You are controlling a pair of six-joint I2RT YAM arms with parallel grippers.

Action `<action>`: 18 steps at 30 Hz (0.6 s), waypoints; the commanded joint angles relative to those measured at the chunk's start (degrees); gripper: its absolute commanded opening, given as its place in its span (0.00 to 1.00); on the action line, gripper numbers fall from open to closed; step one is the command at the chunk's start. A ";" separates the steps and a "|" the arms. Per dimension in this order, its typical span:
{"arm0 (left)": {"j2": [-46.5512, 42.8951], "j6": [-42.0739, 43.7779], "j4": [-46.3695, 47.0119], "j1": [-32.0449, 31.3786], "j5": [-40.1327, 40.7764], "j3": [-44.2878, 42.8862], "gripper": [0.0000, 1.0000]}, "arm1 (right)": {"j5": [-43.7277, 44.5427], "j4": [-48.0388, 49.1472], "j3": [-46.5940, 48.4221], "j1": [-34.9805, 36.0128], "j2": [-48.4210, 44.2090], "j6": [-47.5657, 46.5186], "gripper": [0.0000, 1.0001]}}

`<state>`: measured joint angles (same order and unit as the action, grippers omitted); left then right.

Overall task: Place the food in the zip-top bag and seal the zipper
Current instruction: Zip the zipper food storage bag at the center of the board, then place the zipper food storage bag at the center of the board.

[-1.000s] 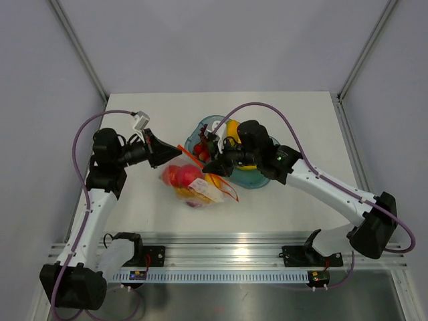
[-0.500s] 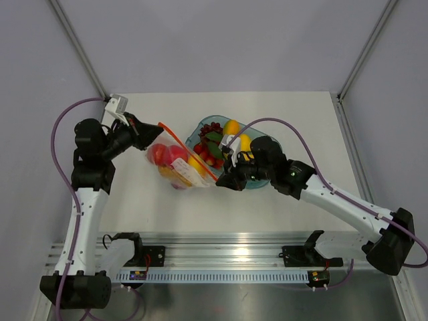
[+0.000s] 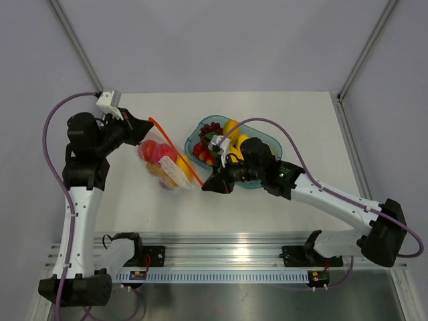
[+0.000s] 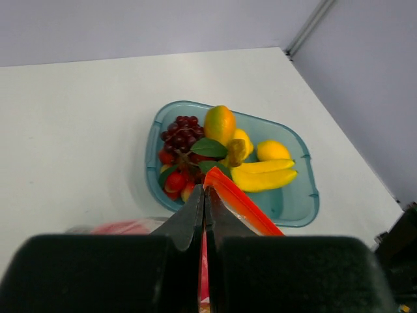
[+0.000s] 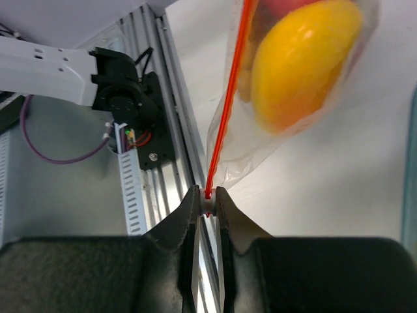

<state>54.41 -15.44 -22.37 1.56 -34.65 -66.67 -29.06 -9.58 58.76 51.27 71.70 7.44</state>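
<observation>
Zip-top bag [image 3: 162, 164] hangs taut left of centre in the top view, its zipper [image 3: 175, 152] slanting from upper left to lower right; the left gripper [image 3: 144, 125] is clamped on the upper end, the right gripper [image 3: 208, 186] pinches the lower. Only the right wrist view shows yellow food [image 5: 303, 62] close up inside the bag; the left wrist view looks past the strip to the blue tray [image 4: 294, 203]

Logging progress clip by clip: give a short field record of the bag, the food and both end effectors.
left end effector: shut on one end of the zipper
right end effector: shut on its other end
zipper: stretched straight between them
bag: holds red and yellow food
tray: more food left inside
</observation>
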 commanded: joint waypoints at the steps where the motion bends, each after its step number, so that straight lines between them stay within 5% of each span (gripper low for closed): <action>1: 0.60 5.32 0.32 1.25 12.83 -7.13 0.00 | -5.03 2.90 4.60 4.01 5.71 4.67 0.00; 9: 7.28 12.36 -9.35 1.69 25.68 -17.34 0.00 | -9.26 15.90 13.12 8.24 19.34 11.27 0.00; 16: 17.38 12.54 -4.18 1.69 29.20 -20.94 0.00 | 1.86 16.80 21.90 7.80 28.22 11.11 0.00; 17: 21.83 12.19 -3.91 1.78 29.20 -22.17 0.01 | 3.03 14.44 23.84 7.28 30.67 11.02 0.03; 18: 24.14 12.02 -4.52 1.69 28.86 -24.01 0.26 | 3.91 13.20 27.60 6.75 31.91 10.93 0.28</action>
<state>72.60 -3.97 -35.53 2.52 -10.15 -85.36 -29.02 6.63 79.18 58.13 100.16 18.22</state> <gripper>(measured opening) 0.104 0.203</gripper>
